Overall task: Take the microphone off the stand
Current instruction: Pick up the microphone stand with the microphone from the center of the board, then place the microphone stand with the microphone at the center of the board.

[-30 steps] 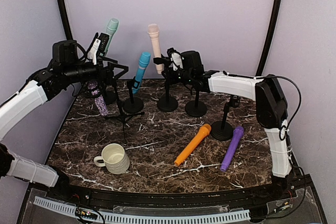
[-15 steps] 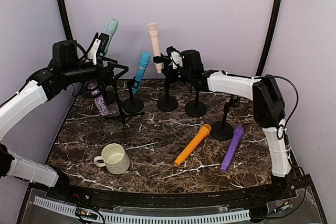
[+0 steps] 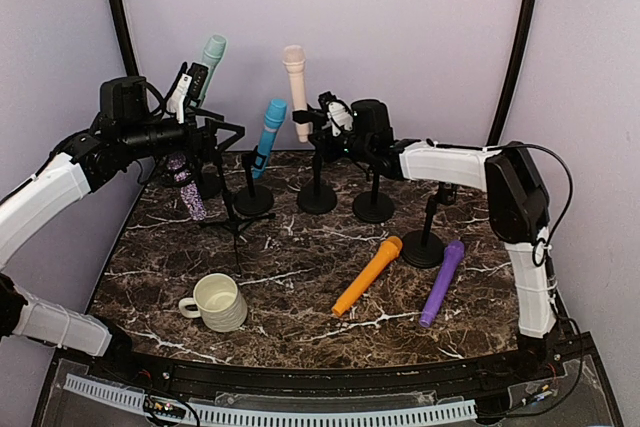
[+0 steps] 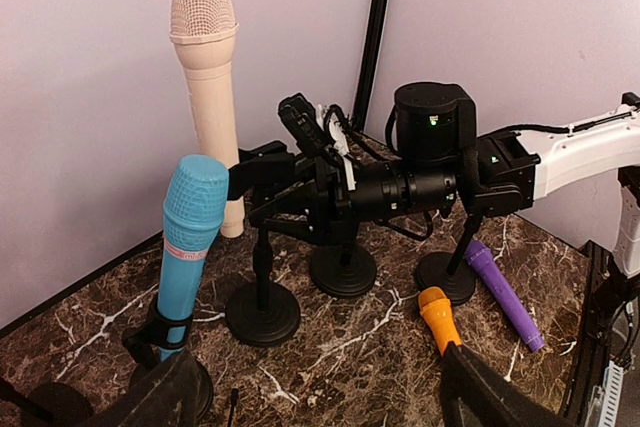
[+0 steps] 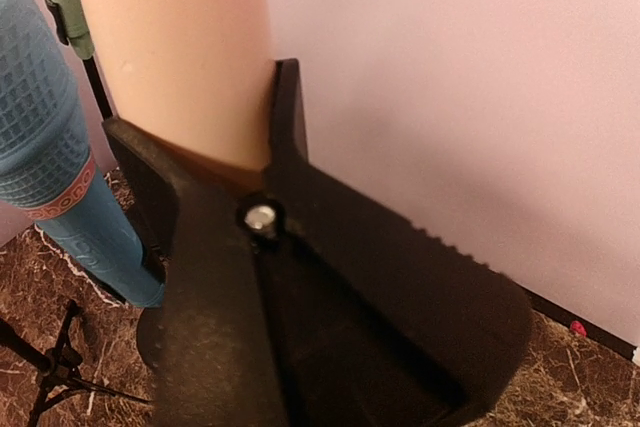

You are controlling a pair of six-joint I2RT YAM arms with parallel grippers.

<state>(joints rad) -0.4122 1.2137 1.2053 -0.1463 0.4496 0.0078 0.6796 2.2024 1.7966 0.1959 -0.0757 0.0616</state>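
Observation:
A cream microphone (image 3: pixel 294 87) stands upright in the clip of a black stand (image 3: pixel 317 197) at the back of the marble table. My right gripper (image 3: pixel 308 125) reaches in from the right and is shut on the clip, just behind the microphone. In the right wrist view the cream microphone (image 5: pixel 170 47) sits wedged between the jaws of the stand's black clip (image 5: pixel 285 122). From the left wrist I see the same microphone (image 4: pixel 210 97) and the right gripper (image 4: pixel 300 132) at its base. My left gripper (image 3: pixel 222 129) hovers open and holds nothing.
A blue microphone (image 3: pixel 268 132) leans in its own stand just left of the cream one. A mint microphone (image 3: pixel 212 52) and a glittery purple one (image 3: pixel 185 187) stand at far left. Orange (image 3: pixel 367 275) and purple (image 3: pixel 442 281) microphones lie loose near two bare stands (image 3: pixel 373 207). A mug (image 3: pixel 218 302) sits front left.
The right jaws have closed in on the cream microphone's clip. Its stand base has shifted very slightly left. The left arm has not moved.

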